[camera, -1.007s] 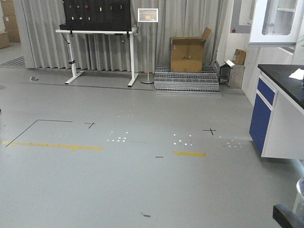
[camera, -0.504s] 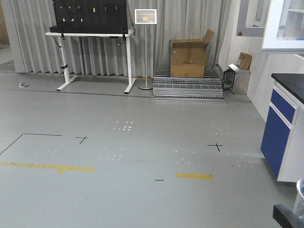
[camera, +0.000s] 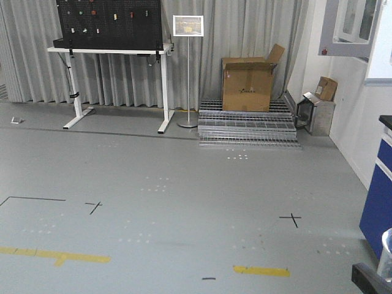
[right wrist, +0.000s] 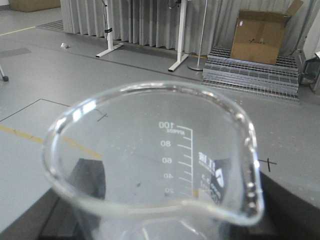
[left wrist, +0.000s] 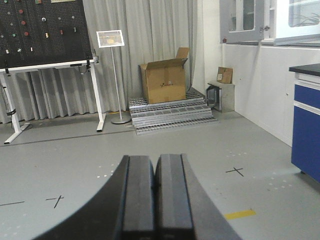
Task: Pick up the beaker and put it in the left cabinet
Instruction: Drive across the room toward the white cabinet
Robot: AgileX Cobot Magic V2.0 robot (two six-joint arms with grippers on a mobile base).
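Note:
The clear glass beaker (right wrist: 155,165), with white graduation marks and a pour spout, fills the right wrist view. It stands upright between the dark fingers (right wrist: 90,185) of my right gripper (right wrist: 160,200), which is shut on it. In the front view its rim (camera: 386,251) and part of the right gripper (camera: 370,278) show at the bottom right corner. My left gripper (left wrist: 155,195) is shut and empty, its two pads pressed together above the grey floor. The left cabinet is out of view.
A grey floor with yellow tape (camera: 261,270) and black marks lies ahead. A white-legged table with a black pegboard (camera: 110,24), a sign stand (camera: 188,73), a cardboard box (camera: 248,82) on metal grates and a blue-and-white bench cupboard (camera: 378,202) stand around it.
The front view has swung and moved forward: the pegboard table, box and floor marks have shifted, and the blue bench has slid to the right edge. The beaker stays in the right gripper.

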